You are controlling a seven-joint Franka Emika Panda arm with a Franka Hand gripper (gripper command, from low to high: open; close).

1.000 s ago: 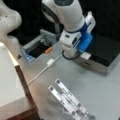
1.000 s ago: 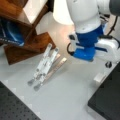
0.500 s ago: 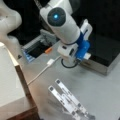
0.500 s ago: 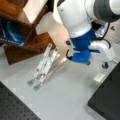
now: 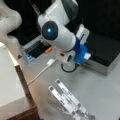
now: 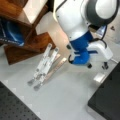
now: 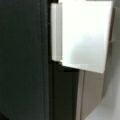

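Note:
In both front views my gripper (image 5: 86, 57) (image 6: 97, 66) hangs on its blue hand at the edge of a black box (image 5: 105, 50) (image 6: 107, 97). A small white block (image 6: 100, 78) lies just below the fingertips, beside that box. The wrist view is filled by a white rectangular piece (image 7: 83, 35) next to a dark surface (image 7: 22, 60). A white cable (image 5: 41, 72) ends in a plug (image 5: 50, 61) close to the hand. A folded metal stand (image 5: 67, 100) (image 6: 45, 66) lies flat on the grey table, apart from the gripper.
A wooden shelf unit (image 5: 15, 87) (image 6: 25, 30) stands along a front view's left. An open tray (image 5: 32, 51) holds an orange item (image 5: 48, 50). A black perforated mat (image 6: 15, 105) covers the bottom left corner. The black box has a metal rim (image 5: 100, 68).
The hand has moved down, toward the black box. The stand and the cable have stayed where they were.

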